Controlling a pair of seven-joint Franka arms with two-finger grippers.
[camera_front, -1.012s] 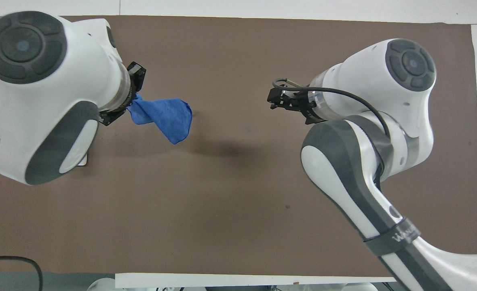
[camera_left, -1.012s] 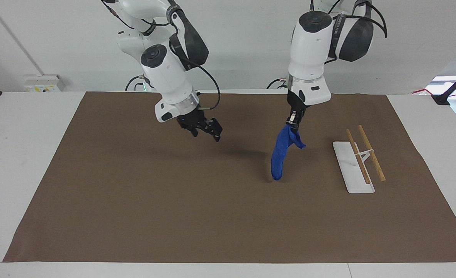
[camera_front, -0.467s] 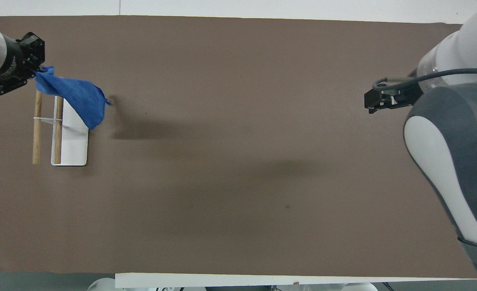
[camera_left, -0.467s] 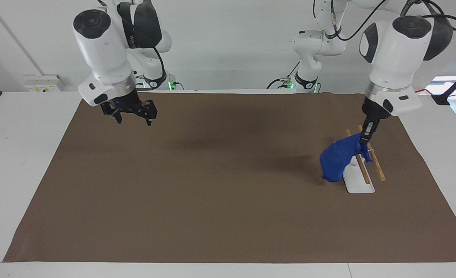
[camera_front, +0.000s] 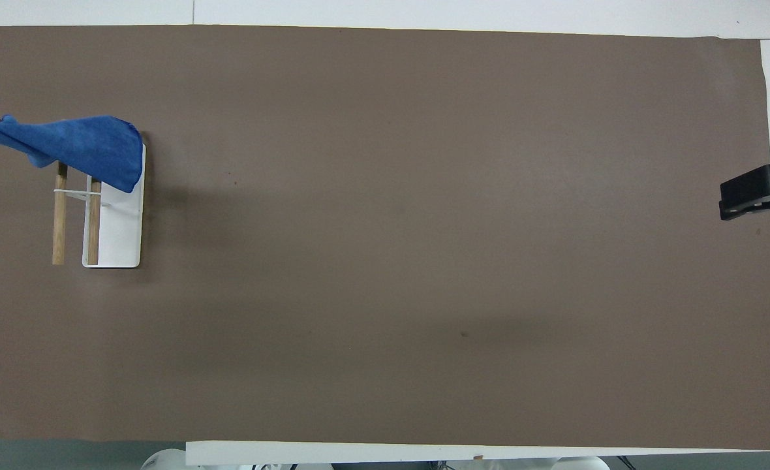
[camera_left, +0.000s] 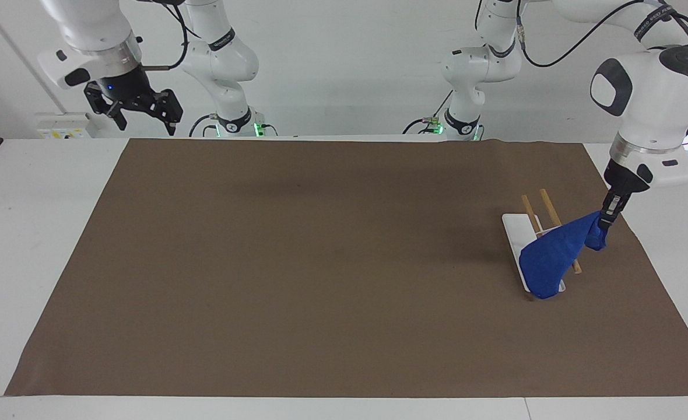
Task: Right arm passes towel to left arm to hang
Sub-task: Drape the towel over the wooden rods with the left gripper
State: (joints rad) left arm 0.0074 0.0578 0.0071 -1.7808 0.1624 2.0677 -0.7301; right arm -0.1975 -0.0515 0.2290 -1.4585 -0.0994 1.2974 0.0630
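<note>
While the towel drapes across the rack's two wooden rails, its long axis runs crosswise from the white base up to your left gripper, pinching one corner over the mat's edge. Next: lower and release. Right gripper waits, fingers spread, at its own end.

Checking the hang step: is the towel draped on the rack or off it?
Draped but not released: the towel lies across the rack, one corner held in the left pincer.
</note>
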